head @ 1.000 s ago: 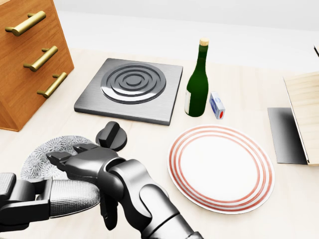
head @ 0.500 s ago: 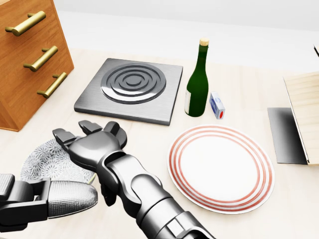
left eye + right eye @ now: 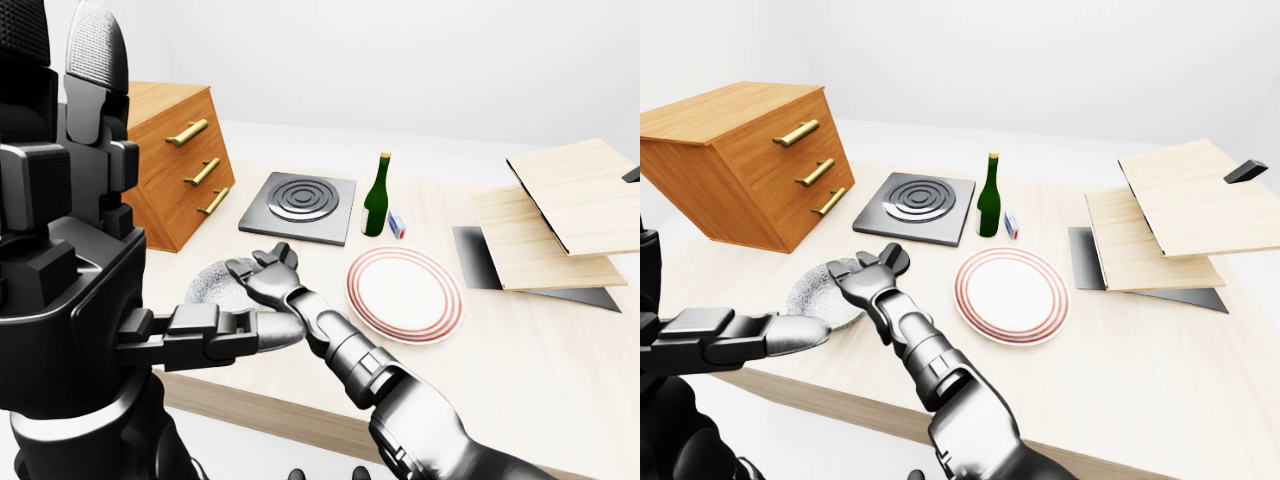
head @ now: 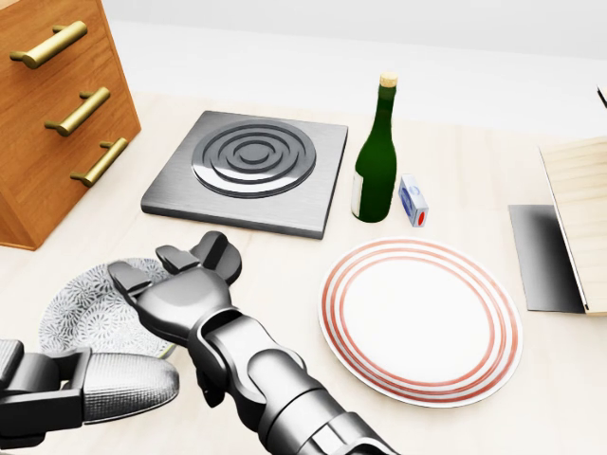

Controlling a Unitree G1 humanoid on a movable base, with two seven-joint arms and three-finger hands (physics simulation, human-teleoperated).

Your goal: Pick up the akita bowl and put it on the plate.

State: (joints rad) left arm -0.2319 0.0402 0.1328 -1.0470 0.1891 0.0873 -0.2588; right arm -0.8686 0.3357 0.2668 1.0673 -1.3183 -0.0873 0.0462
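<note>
A shallow round bowl [image 4: 81, 313] with a grey-white finish and a fine speckled floral pattern inside sits upright on the pale wooden table [image 4: 285, 261], low at the left of the head view. Its right side is hidden behind the spread fingers of the dark metal right hand [image 4: 180, 294], and I cannot tell whether they touch it. A flat round white plate [image 4: 420, 322] ringed with thin red bands near its rim lies level and bare to the right of the bowl, apart from it on the same table.
</note>
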